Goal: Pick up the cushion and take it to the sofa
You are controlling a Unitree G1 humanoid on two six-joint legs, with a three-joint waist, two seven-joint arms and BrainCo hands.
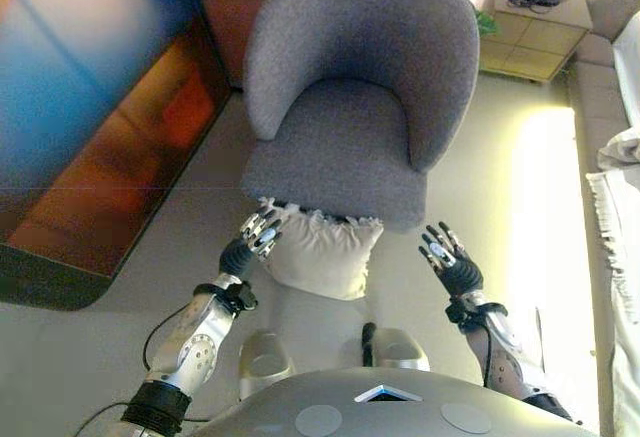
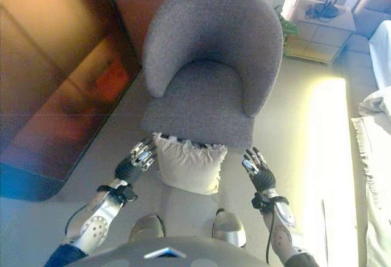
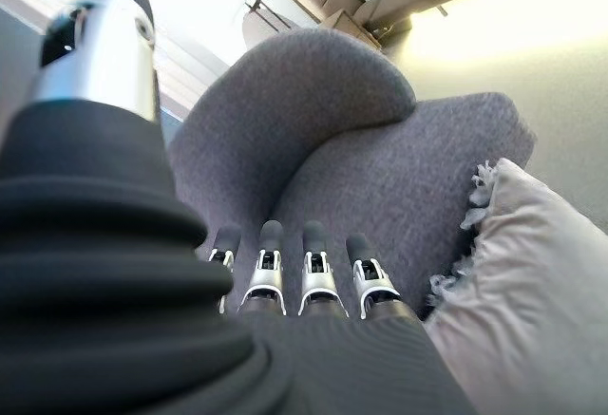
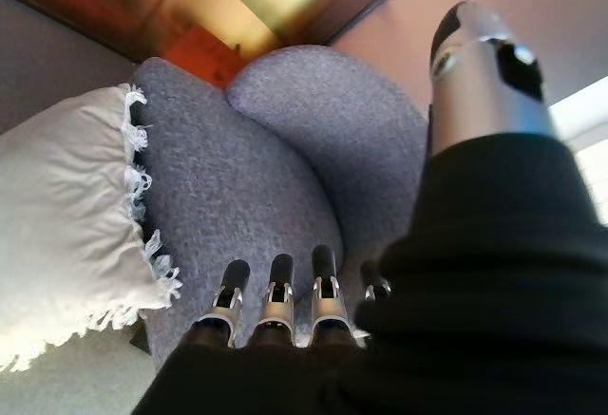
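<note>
A cream cushion with a fringed edge stands on the floor, leaning against the front of a grey armchair. It also shows in the left wrist view and the right wrist view. My left hand is open, its fingers straight, right beside the cushion's left edge. My right hand is open, a short way to the right of the cushion and apart from it. Both hands hold nothing.
A dark glossy cabinet runs along the left. A light wooden side unit with dark cables on top stands at the back right. A sofa with white cloth lies along the right edge. Bare floor lies between armchair and sofa.
</note>
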